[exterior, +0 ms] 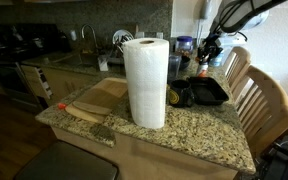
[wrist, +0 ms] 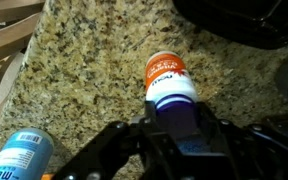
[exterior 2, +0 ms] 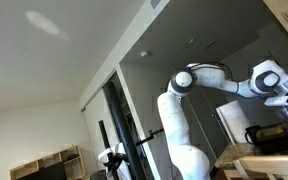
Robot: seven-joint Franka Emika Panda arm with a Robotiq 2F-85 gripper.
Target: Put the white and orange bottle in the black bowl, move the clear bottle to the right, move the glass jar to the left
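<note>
In the wrist view the white and orange bottle [wrist: 167,72] sits between my gripper's fingers [wrist: 172,118]; the fingers press on both sides of its near end and its orange label points away from me over the speckled granite counter [wrist: 84,70]. The black bowl [wrist: 234,20] lies just beyond it at the upper right. In an exterior view my gripper [exterior: 210,50] hangs over the back right of the counter, just behind the black bowl [exterior: 206,92]. The clear bottle and the glass jar are not clearly told apart among the small items behind the paper towel roll.
A tall paper towel roll [exterior: 145,82] stands mid-counter, with a wooden cutting board [exterior: 96,100] to its left. A blue can [wrist: 19,155] lies near my gripper. Wooden chairs [exterior: 264,100] stand by the counter's right edge. The arm [exterior 2: 199,85] shows from below.
</note>
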